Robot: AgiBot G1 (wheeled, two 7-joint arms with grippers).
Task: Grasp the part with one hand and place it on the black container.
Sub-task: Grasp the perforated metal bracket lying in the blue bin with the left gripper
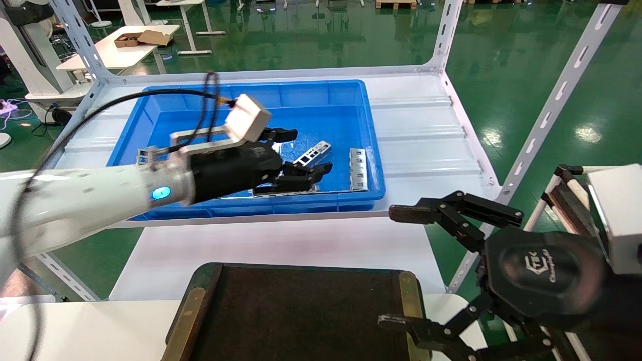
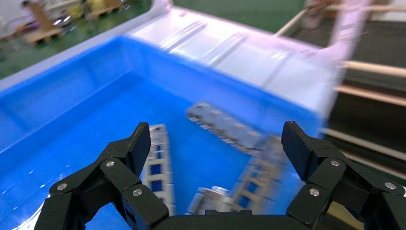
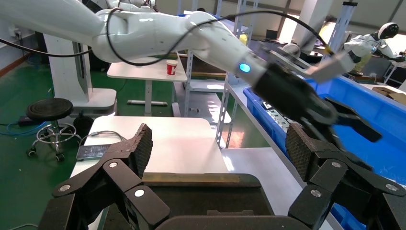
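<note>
The black jointed left hand [image 1: 296,173], fingers spread and empty, hovers mid-frame over the deep blue plastic bin [image 1: 150,120]. The narrow silver ladder-like part [image 2: 158,165] lies on the bin floor just below its fingers, long axis running away from the hand. The right hand [image 1: 441,271], open, idles lower right beside the flat black container [image 1: 301,311].
</note>
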